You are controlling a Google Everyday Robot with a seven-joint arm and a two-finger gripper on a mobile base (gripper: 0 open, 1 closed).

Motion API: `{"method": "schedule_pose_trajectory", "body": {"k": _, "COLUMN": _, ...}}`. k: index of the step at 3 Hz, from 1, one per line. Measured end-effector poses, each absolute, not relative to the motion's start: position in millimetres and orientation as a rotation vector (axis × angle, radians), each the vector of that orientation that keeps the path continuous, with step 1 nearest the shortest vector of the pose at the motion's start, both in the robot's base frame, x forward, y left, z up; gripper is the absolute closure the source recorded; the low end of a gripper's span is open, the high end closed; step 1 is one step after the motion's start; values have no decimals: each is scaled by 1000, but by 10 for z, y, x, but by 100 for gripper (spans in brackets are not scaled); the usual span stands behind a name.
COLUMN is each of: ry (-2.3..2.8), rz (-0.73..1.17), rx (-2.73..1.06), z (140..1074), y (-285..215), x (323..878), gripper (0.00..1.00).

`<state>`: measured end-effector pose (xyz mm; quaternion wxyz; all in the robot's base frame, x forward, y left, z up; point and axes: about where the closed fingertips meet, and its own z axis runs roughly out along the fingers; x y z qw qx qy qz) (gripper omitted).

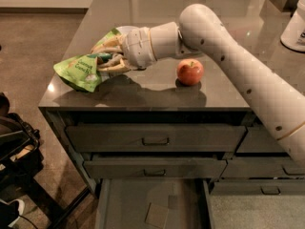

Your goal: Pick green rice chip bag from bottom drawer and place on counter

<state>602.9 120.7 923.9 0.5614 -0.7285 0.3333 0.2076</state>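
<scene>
Gripper, arm outstretched, releases green rice chip bag over counter.

The gripper releases the crinkled green rice chip bag at the front-left corner of the counter.

Lettering on green rice chip bag, being released by tool — unreadable.

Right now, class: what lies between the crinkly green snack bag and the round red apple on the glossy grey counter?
Camera view: the gripper, releasing the crinkly green snack bag, and its white wrist; then bare counter.
</scene>
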Motion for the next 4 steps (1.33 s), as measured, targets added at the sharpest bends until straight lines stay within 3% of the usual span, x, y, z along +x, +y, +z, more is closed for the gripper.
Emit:
{"method": "schedule_pose_trajectory", "body": {"k": 2, "ry": 785, "rz": 489, "rx": -1716, "z": 9239, "y": 1207, "x": 6029, "gripper": 12}}
{"method": "schedule_pose_trajectory", "body": {"k": 3, "ry": 785, "rz": 489, "rx": -1716, "z": 9239, "y": 1207, "x": 6029, "gripper": 0}}
{"method": "schedule_pose_trajectory", "body": {"k": 4, "ry": 785, "rz": 489, "rx": -1716, "z": 9239, "y": 1207, "x": 6029, "gripper": 0}}
